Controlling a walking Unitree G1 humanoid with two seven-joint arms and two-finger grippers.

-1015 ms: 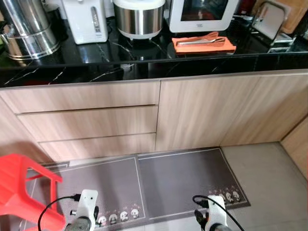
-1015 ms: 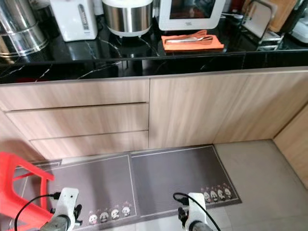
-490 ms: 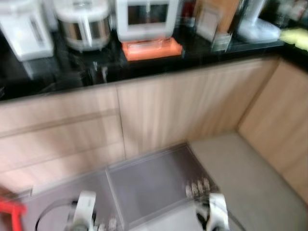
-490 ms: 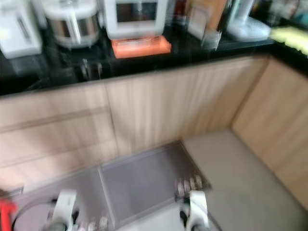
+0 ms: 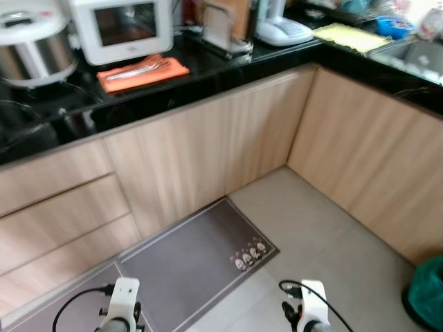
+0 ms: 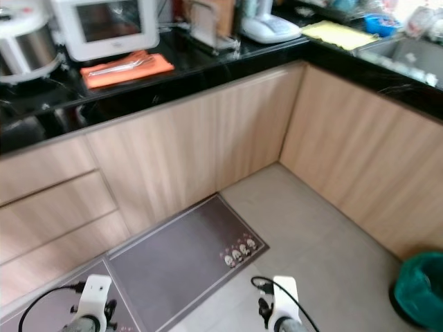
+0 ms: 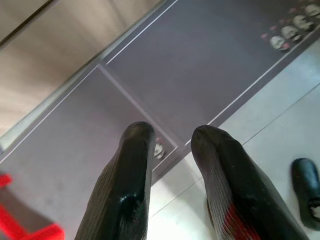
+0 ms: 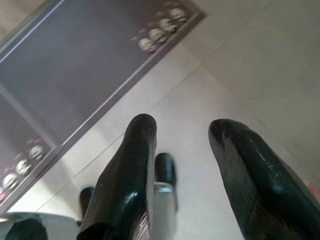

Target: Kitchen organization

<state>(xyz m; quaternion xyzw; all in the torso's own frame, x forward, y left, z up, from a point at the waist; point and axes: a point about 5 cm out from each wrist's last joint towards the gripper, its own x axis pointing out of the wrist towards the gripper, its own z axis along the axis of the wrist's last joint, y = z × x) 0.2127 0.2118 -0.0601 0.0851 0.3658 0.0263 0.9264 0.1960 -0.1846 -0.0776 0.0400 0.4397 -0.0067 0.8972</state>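
A black countertop (image 5: 228, 66) runs along the back and turns a corner at the right. On it stand a silver rice cooker (image 5: 31, 45), a white oven (image 5: 124, 28), an orange cloth (image 5: 142, 70) with cutlery lying on it, a rack (image 5: 221, 31) and a white appliance base (image 5: 282, 29). A yellow cloth (image 5: 349, 34) and a blue bowl (image 5: 391, 24) lie near the sink (image 5: 419, 52). Both arms hang low over the floor. My left gripper (image 7: 172, 135) is open above the grey mat, with nothing in it. My right gripper (image 8: 182, 125) is open above the tiles, also holding nothing.
Wooden cabinet doors (image 5: 208, 145) and drawers (image 5: 55, 207) sit under the counter. A grey mat (image 5: 201, 242) with small panda figures lies on the tiled floor (image 5: 325, 235). A green bin (image 5: 426, 290) stands at the far right. A red stool corner (image 7: 30, 232) is near the left arm.
The whole picture has swung to the right, so the camera turned. The drawers moved to the left edge, the red stool slid out left, and the counter corner, sink and green bin came in. Both arms still hang.
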